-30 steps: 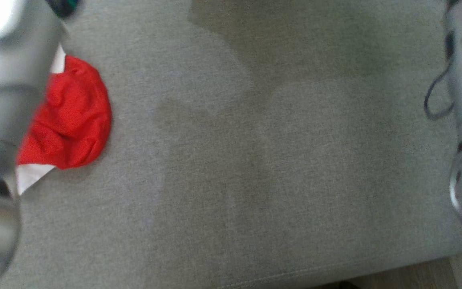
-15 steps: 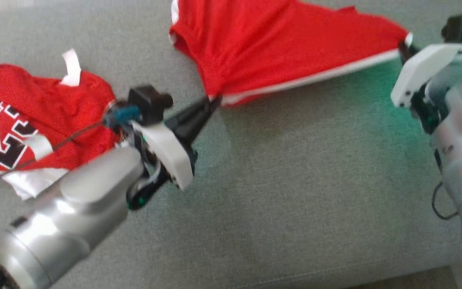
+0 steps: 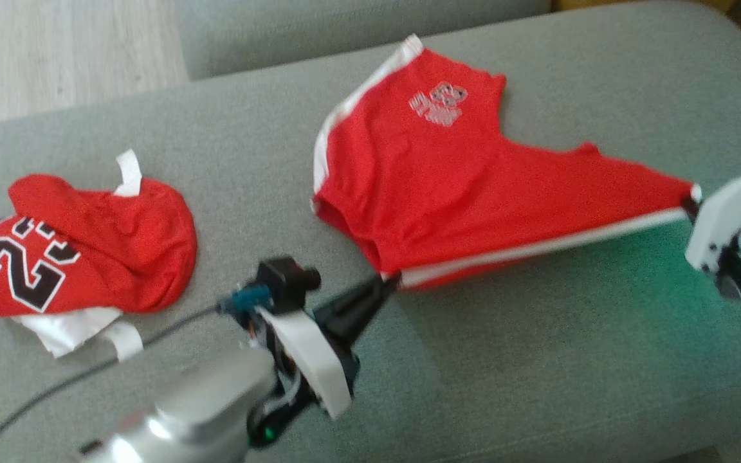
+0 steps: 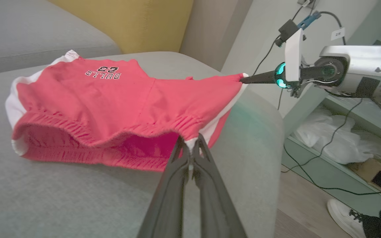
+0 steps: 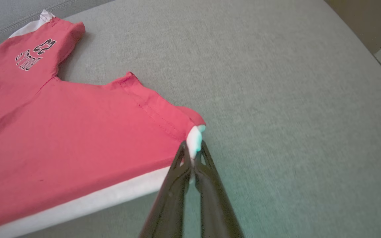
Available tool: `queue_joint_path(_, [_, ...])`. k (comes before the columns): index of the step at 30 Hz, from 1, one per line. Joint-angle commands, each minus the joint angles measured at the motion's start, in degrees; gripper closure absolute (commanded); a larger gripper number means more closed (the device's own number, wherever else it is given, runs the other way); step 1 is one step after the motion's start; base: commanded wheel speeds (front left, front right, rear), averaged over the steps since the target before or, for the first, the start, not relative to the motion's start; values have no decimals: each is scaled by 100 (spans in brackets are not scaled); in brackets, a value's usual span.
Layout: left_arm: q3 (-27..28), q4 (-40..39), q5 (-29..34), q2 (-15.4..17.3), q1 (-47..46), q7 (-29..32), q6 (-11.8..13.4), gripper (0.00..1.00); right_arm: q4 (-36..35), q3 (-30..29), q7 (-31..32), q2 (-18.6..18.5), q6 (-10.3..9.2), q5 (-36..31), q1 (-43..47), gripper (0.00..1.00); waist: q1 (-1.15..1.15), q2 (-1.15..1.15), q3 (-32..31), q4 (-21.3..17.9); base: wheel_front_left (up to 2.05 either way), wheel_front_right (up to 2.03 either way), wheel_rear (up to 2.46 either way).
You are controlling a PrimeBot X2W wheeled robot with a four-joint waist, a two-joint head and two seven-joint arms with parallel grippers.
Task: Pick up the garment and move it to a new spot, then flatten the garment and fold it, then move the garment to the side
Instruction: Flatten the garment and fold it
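The garment is a pair of red shorts with white side stripes and a small print, lying partly on the grey sofa seat. Its white-striped edge is stretched taut between my two grippers. My left gripper is shut on the waistband corner. At the far right, my right gripper is shut on the white tip of the other corner; it is also seen across the cloth in the left wrist view. The far leg of the garment rests flat on the seat.
A second red piece, a jersey with black numerals, lies crumpled at the seat's left. Wooden floor shows beyond the sofa. Past the sofa's end stand a shelf with white bags, trailing cables and a person's white shoe.
The head camera has swung up, so the whole picture shifted and the shorts came fully into view. Both grippers keep their grip on the same corners, the edge taut between them.
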Motion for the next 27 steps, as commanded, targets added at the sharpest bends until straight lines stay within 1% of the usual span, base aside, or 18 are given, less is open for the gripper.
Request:
queue_joint_path(1, [151, -158, 13, 115, -50, -80, 59, 100, -259, 12, 79, -249, -5, 109, 112, 100, 2, 0, -132, -55, 0, 0, 0])
queue_joint_path(6, [136, -481, 127, 51, 237, -58, 171, 100, -977, -174, 360, -602, -5, 317, 607, 100, 2, 0, -228, -34, 0, 0, 0])
queue_joint_path(8, [167, -577, 143, 51, 254, -101, 258, 100, -1291, -334, 367, -654, -5, 326, 721, 100, 2, 0, -203, -5, 0, 0, 0])
queue_joint_path(10, [239, -615, 156, 61, 220, -148, 346, 100, -1572, -547, 343, -622, -5, 292, 775, 100, 2, 0, -149, 39, 0, 0, 0])
queue_joint_path(14, [374, -609, 212, 75, 68, -221, 443, 100, -2032, -968, 282, -436, -5, 62, 733, 100, 2, 0, 14, 174, 0, 0, 0])
queue_joint_path(19, [587, -603, 215, 82, -169, -289, 479, 100, -2383, -1386, 212, -66, -5, -427, 420, 100, 2, 0, 264, 404, 0, 0, 0])
queue_joint_path(23, [785, -599, 195, 65, -405, -335, 461, 100, -2376, -1672, 135, 283, -5, -915, -5, 100, 2, 0, 544, 600, 0, 0, 0])
queue_joint_path(27, [902, -539, 209, 0, -659, -343, 428, 100, -2158, -1842, -1, 574, -5, -1397, -557, 100, 2, 0, 886, 779, 0, 0, 0])
